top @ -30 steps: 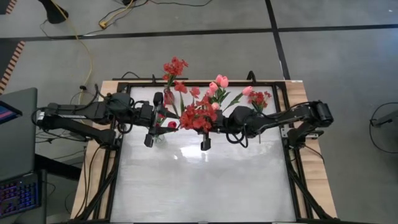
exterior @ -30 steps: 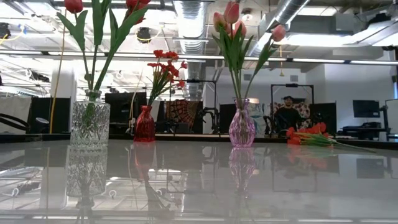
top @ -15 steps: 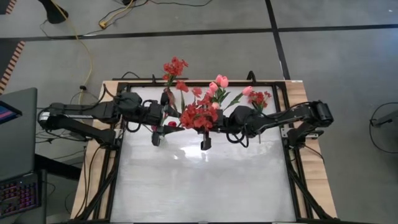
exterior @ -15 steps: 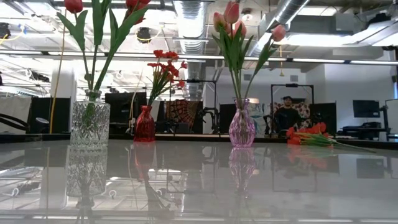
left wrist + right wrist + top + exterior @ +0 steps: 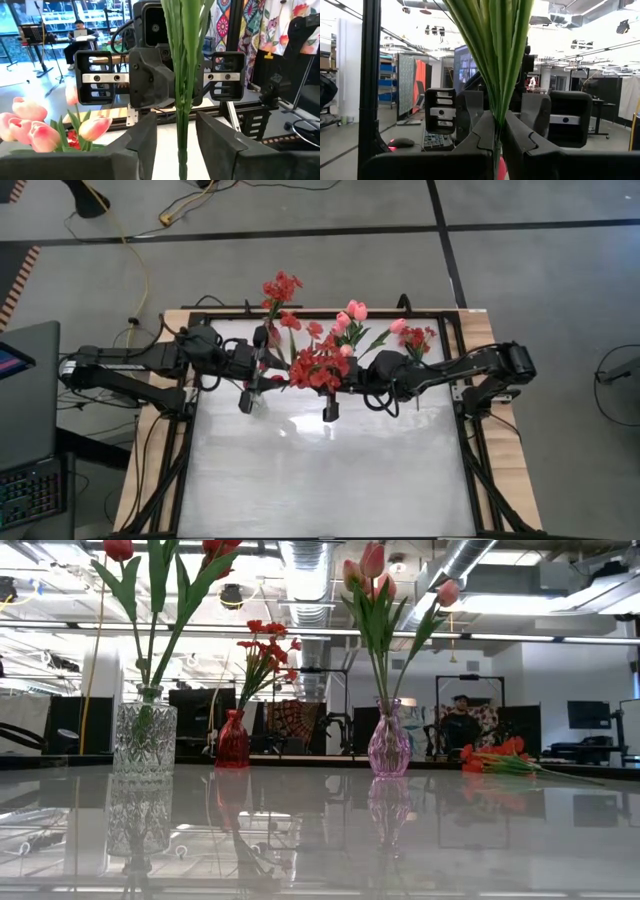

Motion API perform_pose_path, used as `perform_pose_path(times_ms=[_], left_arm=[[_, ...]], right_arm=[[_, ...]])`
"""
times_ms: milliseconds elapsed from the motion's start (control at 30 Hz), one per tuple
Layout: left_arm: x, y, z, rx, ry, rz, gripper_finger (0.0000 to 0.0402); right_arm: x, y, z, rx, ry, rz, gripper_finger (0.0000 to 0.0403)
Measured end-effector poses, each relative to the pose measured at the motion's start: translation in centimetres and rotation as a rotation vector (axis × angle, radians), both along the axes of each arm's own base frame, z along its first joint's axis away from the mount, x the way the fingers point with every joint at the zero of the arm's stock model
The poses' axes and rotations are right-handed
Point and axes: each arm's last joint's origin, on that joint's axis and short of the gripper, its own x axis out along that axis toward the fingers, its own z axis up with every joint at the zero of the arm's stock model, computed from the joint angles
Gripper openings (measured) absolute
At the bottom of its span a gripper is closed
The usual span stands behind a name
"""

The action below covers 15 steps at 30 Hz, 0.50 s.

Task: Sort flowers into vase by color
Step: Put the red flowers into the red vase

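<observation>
Right gripper (image 5: 497, 131) tight on green stems (image 5: 496, 55) (blossoms out of frame)

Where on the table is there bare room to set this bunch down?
The table's whole near half lies bare, in front of both grippers. The far strip is crowded: clear vase, red vase, pink vase, and loose red flowers at the far right.

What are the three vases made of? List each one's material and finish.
Clear vase: probably cut glass, faceted and see-through. Red vase: seemingly tinted glass, glossy and translucent. Pink vase: likely tinted glass, ribbed, light passing through. Clear plastic cannot be ruled out.
</observation>
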Motion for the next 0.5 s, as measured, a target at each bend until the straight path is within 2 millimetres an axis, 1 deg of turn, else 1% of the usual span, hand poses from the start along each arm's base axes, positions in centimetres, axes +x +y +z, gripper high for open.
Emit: perform_pose_path(times_ms=[300, 400, 500], left_arm=[[0.16, 0.02, -0.13, 0.001, 0.006, 0.006, 0.008], [0.18, 0.01, -0.15, 0.006, 0.007, 0.002, 0.0056], [0.17, 0.0, -0.14, 0.015, 0.005, -0.001, 0.0024]], right_arm=[[0.01, 0.0, -0.02, -0.001, 0.002, 0.0, 0.0042], [0.02, 0.0, -0.05, 0.015, 0.005, 0.005, 0.0049], [0.04, 0.0, -0.08, 0.028, 0.006, 0.009, 0.0063]])
